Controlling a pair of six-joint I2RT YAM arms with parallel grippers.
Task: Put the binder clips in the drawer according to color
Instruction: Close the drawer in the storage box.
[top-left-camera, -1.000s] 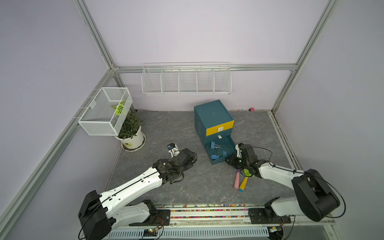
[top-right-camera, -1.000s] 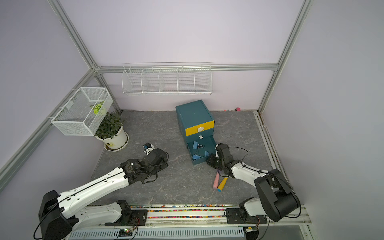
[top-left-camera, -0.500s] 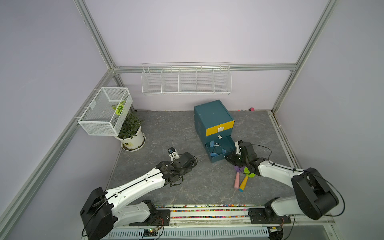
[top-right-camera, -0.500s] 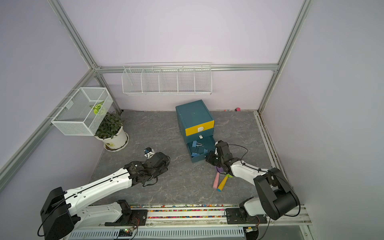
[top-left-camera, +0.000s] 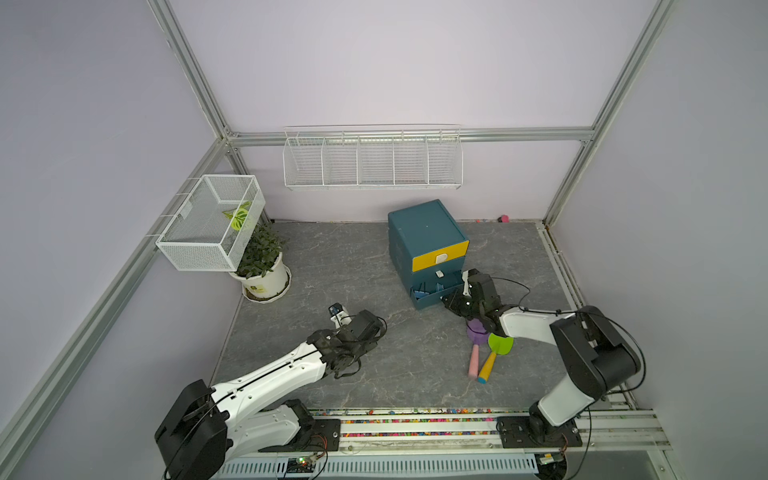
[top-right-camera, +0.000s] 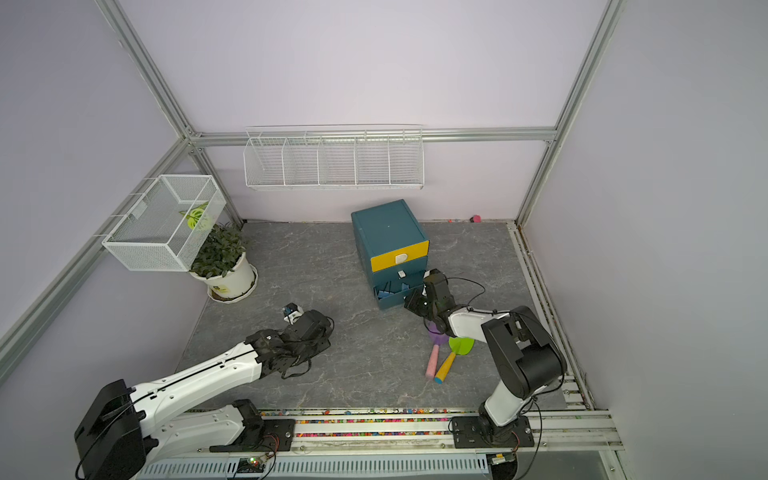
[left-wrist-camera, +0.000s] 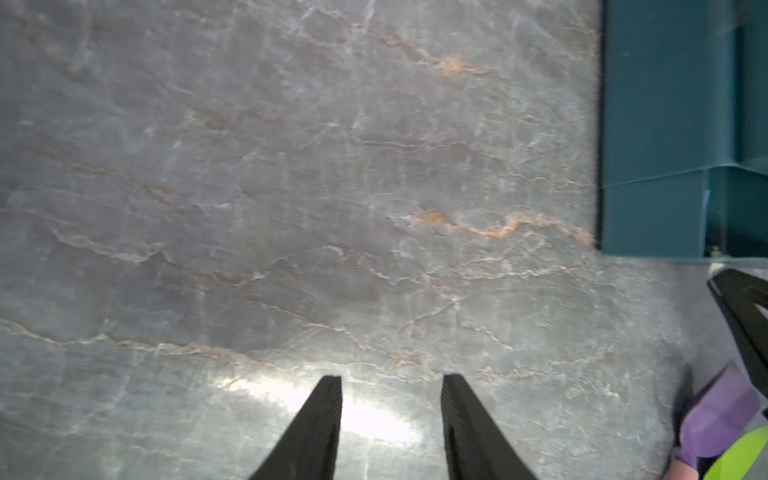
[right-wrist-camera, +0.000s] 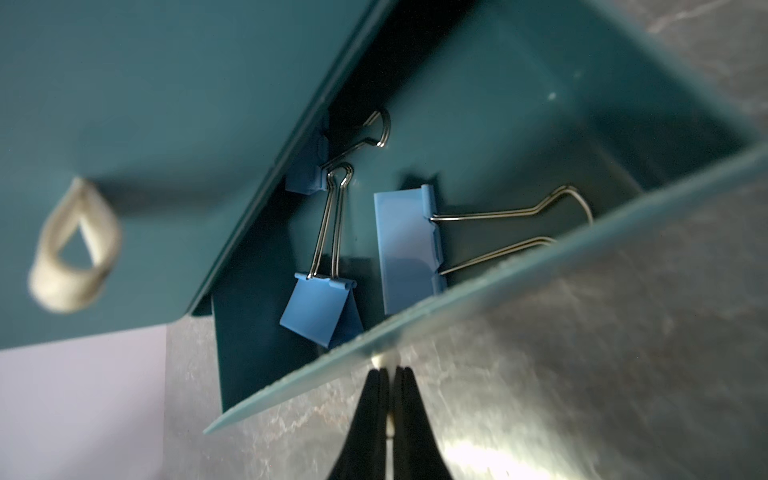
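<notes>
White pot (top-left-camera: 272, 281) label illegible; blue binder clips (right-wrist-camera: 409, 249) in btm drawer (right-wrist-camera: 503, 286).

On your gray marbled desk (top-left-camera: 332, 257) a potted plant (top-left-camera: 262, 266) stands at the left, under a white mesh basket (top-left-camera: 199, 245). A long wire basket (top-left-camera: 372, 160) hangs on the back wall. A purple toy shovel (top-left-camera: 476, 332) and a green toy shovel (top-left-camera: 500, 344) lie touching, and a small pink object (top-left-camera: 503, 218) rests by the back wall.
</notes>
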